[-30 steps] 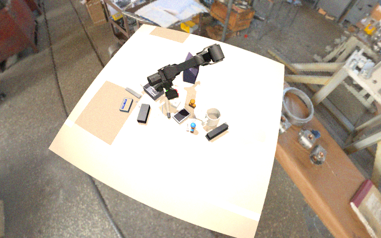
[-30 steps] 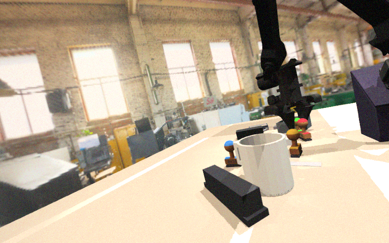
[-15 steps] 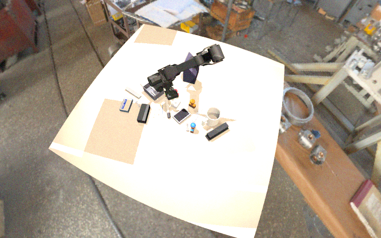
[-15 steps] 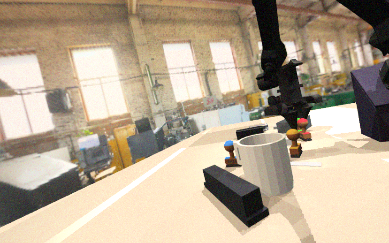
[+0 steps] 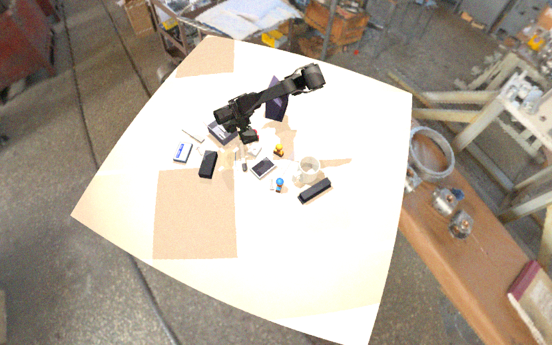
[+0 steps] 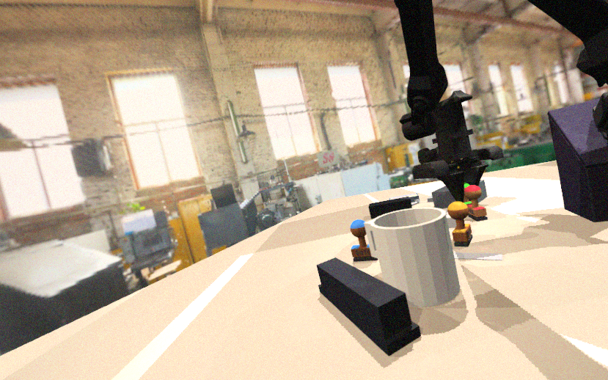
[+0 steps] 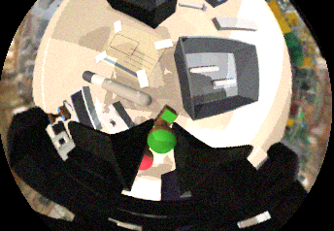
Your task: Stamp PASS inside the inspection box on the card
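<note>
My gripper (image 7: 162, 123) (image 6: 465, 192) is shut on the green-topped stamp (image 7: 161, 141), low over the bench beside the red-topped stamp (image 7: 145, 163) (image 6: 474, 191). The lower part of the green stamp is partly hidden by the fingers; I cannot tell whether it touches the bench. The tan card (image 7: 146, 53) (image 5: 228, 159) lies with white pieces at its corners and a printed box outline; no print shows inside it. An open dark pad (image 5: 263, 167) (image 7: 86, 108) lies nearby. An orange-topped stamp (image 5: 278, 150) (image 6: 458, 212) and a blue-topped stamp (image 5: 279, 184) (image 6: 359, 231) stand apart.
A grey open tray (image 7: 184, 84) is near the gripper. A thick marker (image 7: 121, 89) lies between card and pad. A small white item (image 5: 254, 148), black block (image 5: 208, 164), mug (image 5: 309, 171) (image 6: 414, 259), long black item (image 5: 314, 190) (image 6: 367, 301) and purple block (image 5: 276, 106) (image 6: 598, 183) stand around.
</note>
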You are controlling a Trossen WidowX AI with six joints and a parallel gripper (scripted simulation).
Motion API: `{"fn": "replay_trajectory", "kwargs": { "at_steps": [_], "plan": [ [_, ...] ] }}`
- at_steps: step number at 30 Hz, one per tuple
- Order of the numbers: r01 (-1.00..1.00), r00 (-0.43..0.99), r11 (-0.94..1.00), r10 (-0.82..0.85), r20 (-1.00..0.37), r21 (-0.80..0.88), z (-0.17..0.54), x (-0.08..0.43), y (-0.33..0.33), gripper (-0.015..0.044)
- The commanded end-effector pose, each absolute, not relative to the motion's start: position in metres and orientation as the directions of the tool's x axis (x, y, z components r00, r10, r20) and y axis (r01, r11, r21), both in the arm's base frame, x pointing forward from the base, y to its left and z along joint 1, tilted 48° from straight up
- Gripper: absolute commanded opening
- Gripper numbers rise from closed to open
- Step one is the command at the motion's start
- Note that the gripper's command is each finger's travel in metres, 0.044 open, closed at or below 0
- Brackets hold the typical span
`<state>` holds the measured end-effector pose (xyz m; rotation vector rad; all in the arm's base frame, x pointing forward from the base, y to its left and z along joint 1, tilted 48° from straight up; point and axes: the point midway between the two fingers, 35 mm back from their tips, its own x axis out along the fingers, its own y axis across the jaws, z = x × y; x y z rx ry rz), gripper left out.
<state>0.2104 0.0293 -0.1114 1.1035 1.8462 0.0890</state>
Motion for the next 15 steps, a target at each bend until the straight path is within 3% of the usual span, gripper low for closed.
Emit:
{"fn": "replay_trajectory", "kwargs": {
  "at_steps": [1, 15],
  "plan": [
    [0.642, -0.143, 0.595, 0.713, -0.686, 0.484, -0.1105, 0.2111, 0.0274, 0.0000],
    [0.643, -0.143, 0.595, 0.712, -0.687, 0.483, -0.1064, 0.2127, 0.0226, 0.0000]
  ]
}}
